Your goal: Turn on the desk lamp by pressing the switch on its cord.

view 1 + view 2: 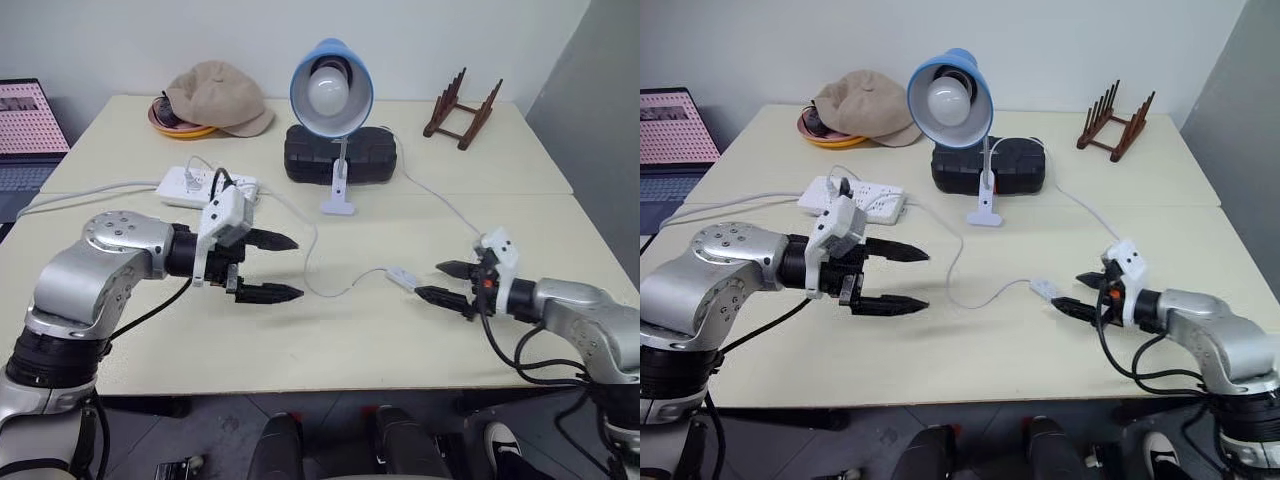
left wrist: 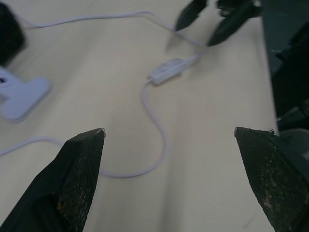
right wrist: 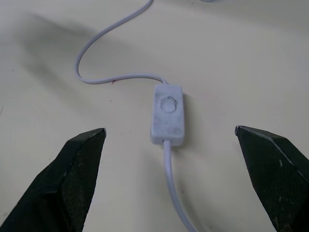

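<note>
On the surface (image 1: 330, 340), near its front edge, lies the switch (image 1: 402, 277), flat and free, w/ the cord (image 1: 330, 285) looping away from it toward the desk lamp (image 1: 331, 90) at approx. 11 o'clock from it. The lamp bulb looks not lit, so the press is not yet done.

Right end effector (image 1: 447, 281) sits just beside the switch, at its 3 o'clock, fingers wide apart and holding nothing; the right wrist view shows the switch centred between both fingers, probably so one finger can come down on the button. Left end effector (image 1: 280, 267) hangs at 9 o'clock of the switch, well apart, also wide apart and empty, maybe ready to steady the cord.

Other things: power strip (image 1: 205, 185), black case (image 1: 342, 153) behind the lamp, cap (image 1: 218, 97), wooden rack (image 1: 462, 108). None stands in the way; only the loose cord loop lies between both end effectors.
</note>
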Controlling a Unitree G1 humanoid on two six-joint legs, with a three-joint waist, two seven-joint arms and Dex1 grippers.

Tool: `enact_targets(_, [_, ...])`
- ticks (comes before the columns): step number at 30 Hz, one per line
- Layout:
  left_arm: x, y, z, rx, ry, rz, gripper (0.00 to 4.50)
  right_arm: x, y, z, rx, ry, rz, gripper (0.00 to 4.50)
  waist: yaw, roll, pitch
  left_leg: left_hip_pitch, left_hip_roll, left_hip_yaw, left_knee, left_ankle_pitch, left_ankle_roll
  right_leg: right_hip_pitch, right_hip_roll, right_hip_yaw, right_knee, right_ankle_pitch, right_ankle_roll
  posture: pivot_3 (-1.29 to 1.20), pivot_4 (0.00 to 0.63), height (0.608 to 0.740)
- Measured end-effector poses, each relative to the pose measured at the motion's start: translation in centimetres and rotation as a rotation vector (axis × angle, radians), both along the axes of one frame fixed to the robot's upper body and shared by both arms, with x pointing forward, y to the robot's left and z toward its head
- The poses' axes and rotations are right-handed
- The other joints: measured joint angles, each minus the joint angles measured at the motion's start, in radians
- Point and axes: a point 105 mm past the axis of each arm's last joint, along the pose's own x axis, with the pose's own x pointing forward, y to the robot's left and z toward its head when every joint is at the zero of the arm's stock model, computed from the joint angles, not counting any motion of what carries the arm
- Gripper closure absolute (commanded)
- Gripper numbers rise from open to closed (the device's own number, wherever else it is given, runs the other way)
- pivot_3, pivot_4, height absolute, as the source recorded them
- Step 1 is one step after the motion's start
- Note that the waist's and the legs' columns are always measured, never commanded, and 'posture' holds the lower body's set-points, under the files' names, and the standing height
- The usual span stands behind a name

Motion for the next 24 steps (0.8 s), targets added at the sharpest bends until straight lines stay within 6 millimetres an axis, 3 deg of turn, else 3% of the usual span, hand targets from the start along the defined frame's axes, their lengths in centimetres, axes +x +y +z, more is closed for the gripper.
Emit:
enact_targets(7, [0.0, -0.7, 1.0, -0.007, -0.026, -0.033, 0.02, 0.7, 2.1, -1.6, 0.058, 0.068, -0.026, 0.0, -0.002, 0.0, 0.0, 0.0, 0.0, -0.001, 0.0, 0.0, 0.0, 0.0, 0.001, 0.0, 0.0, 0.0, 0.0, 0.0, 0.15, 0.74])
enact_targets(16, [0.3, -0.7, 1.0, -0.014, -0.035, -0.009, 0.02, 1.3, 1.8, -3.0, 0.061, 0.113, -0.091, 0.0, -0.003, 0.0, 0.0, -0.001, 0.0, -0.001, 0.0, 0.0, 0.0, 0.0, 0.001, 0.0, 0.0, 0.0, 0.001, 0.0, 0.15, 0.74])
enact_targets(24, [0.0, -0.8, 0.5, -0.012, -0.023, -0.009, 0.0, 1.4, 1.8, -3.2, 0.067, 0.128, -0.101, 1.65, -0.007, 0.0, 0.0, -0.001, 0.0, -0.001, 0.0, 0.0, 0.0, 0.0, 0.001, 0.0, 0.0, 0.0, 0.0, 0.0, 0.15, 0.74])
